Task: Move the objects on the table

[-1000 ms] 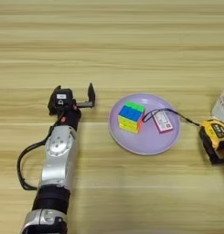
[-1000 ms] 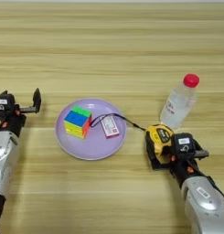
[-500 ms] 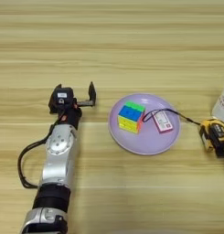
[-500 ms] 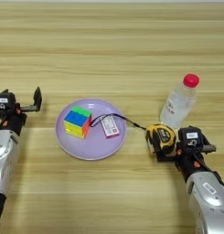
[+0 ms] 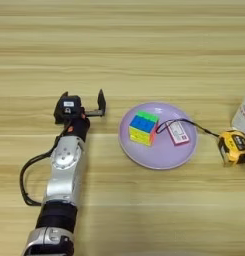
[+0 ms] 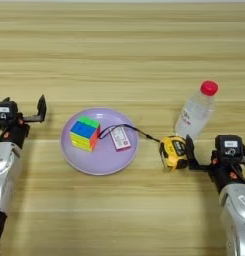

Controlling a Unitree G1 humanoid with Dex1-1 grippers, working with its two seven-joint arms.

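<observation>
On the counter (image 6: 122,50) my lilac plate (image 6: 99,162) at center holds the cube (image 6: 84,133), the bottle (image 6: 196,110) stands right of it, my left end effector (image 5: 83,103) is spread at left, my right end effector (image 6: 214,150) spread beside the tape measure (image 6: 172,151).

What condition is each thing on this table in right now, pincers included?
Puzzle cube: scrambled, sitting on the lilac plate.
Bottle: upright, red cap on.
Tape measure: on the table, strap reaching the tag on the plate.
Left pincer: open, empty.
Right pincer: beside the tape measure, holding nothing.
</observation>
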